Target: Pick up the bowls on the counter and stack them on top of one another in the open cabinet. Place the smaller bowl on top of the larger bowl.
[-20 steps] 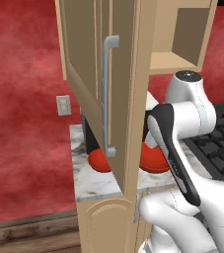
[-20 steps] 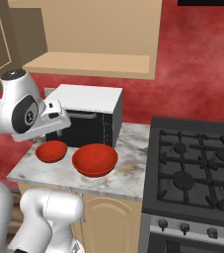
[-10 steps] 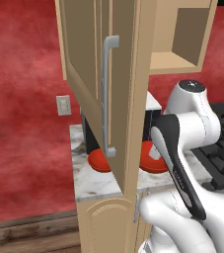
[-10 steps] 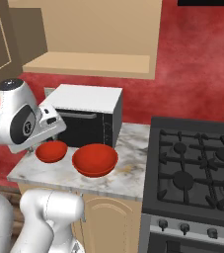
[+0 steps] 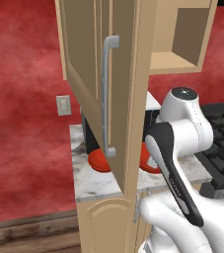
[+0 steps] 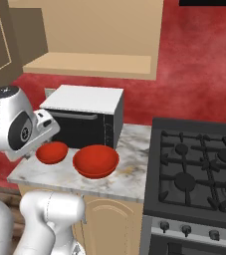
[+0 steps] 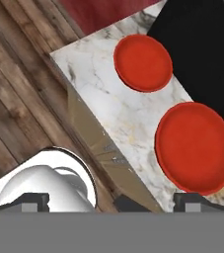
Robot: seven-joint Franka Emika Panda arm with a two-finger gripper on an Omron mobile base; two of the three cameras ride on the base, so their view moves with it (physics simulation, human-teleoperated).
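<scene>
On the marble counter (image 6: 129, 174) the smaller bowl (image 6: 52, 152) stands left of the larger bowl (image 6: 95, 161), both red and upright in front of a microwave. The hand view looks down on both, the smaller bowl (image 7: 143, 63) farther off and the larger bowl (image 7: 196, 147) nearer. My gripper (image 7: 112, 202) is open and empty, held high over the counter's front edge (image 7: 98, 143), short of both bowls. The open cabinet (image 6: 89, 64) hangs above, with a bare shelf. Its door (image 5: 84, 74) swings out and hides part of the bowls (image 5: 99, 160) in the left base view.
A black microwave (image 6: 84, 117) sits at the back of the counter, right behind the bowls. A black stovetop (image 6: 199, 169) adjoins on the right. The door's grey bar handle (image 5: 108, 94) juts away from my arm (image 5: 182, 128). Wooden floor (image 7: 19, 99) lies below the counter's edge.
My arm has come down and drawn closer to the counter's left front. The gripper has stayed open. Neither bowl has moved.
</scene>
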